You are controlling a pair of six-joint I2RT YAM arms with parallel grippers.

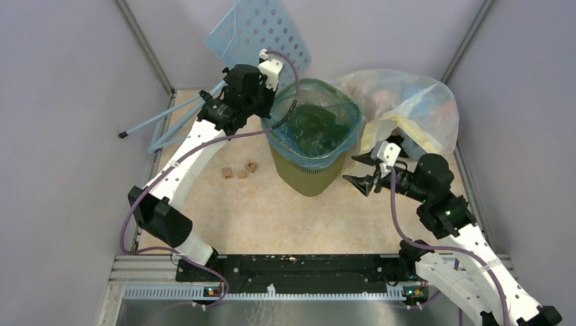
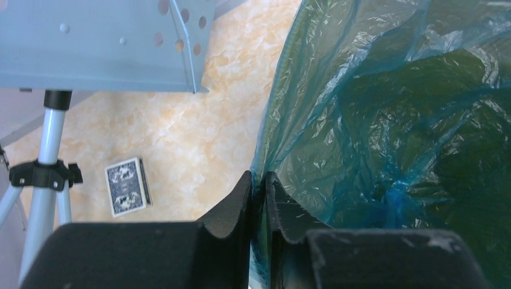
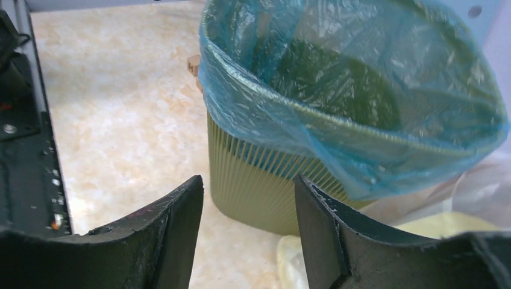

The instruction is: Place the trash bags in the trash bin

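Trash bag (image 1: 314, 125) lines the trash bin (image 1: 309, 178) on the desk (image 1: 272, 210), its edge folded over the rim. On the left gripper (image 2: 258, 179) the jaws pinch the bag's edge. On the right gripper (image 1: 350, 168) they gape apart beside the bin.

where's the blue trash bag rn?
Top view, centre: the blue trash bag lines the green bin, its edge folded over the rim, with the left tool pinching its left side.

Marbled table (image 1: 272, 217) bears trash bin (image 1: 309, 178), stuffed bag (image 1: 416, 102), small blocks (image 1: 238, 171) — card deck (image 2: 126, 186).
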